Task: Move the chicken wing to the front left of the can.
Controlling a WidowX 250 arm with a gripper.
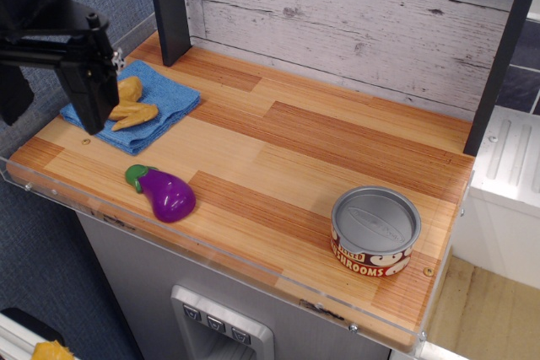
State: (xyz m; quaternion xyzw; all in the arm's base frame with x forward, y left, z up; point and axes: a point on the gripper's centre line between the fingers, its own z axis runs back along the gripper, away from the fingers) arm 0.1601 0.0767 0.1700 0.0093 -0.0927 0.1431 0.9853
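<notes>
Nearby, eggplant (162,193) sits between chicken wing (132,107) and can (375,230)

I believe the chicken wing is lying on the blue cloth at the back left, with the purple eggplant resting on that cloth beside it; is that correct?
Not quite. The observation.image view shows the eggplant lying on the bare wooden tabletop, in front of the blue cloth, not on it. The chicken wing does lie on the cloth.

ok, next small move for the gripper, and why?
Probably hold off closing on the chicken wing for now. The gripper is still well above the wing's left end on the blue cloth, though its jaw state is hidden. The can stands far off at the right front, with the eggplant between, so the carry needs height.
</notes>
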